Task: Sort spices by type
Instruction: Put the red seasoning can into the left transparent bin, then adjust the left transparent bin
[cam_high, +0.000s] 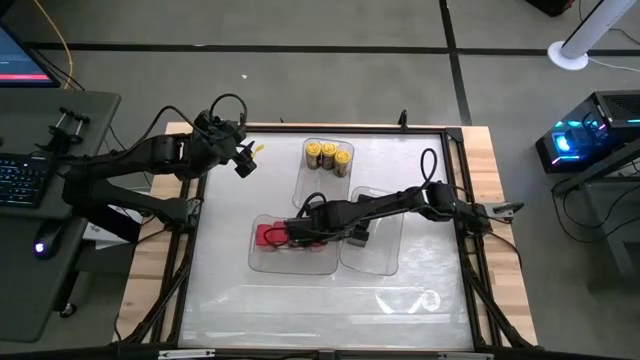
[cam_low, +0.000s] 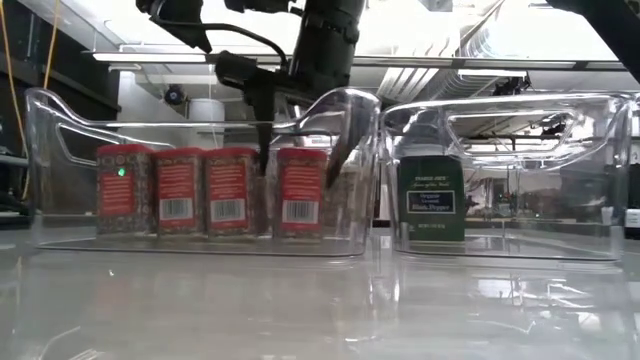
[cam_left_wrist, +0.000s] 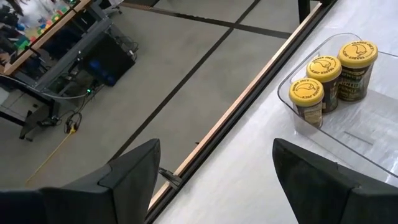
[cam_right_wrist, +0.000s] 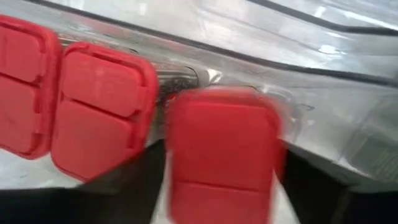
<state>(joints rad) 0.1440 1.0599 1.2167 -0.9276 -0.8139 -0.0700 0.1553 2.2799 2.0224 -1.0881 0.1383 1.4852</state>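
At the upper left of the high view, the left arm bends over the table's edge; the left gripper (cam_high: 243, 160) hangs there with fingers spread wide and empty. Lower and centre, four red square-topped spices (cam_low: 301, 190) stand in a row inside a clear plastic tray (cam_high: 262, 262). The right arm stretches leftward across the middle, and the right gripper (cam_low: 297, 160) straddles the rightmost red one, fingers wide at its sides. Up top, round yellow-lidded jars (cam_high: 328, 154) cluster in a second clear tray (cam_high: 305, 184). On the right, a dark blocky container (cam_low: 432, 200) sits in a third tray (cam_low: 600, 170).
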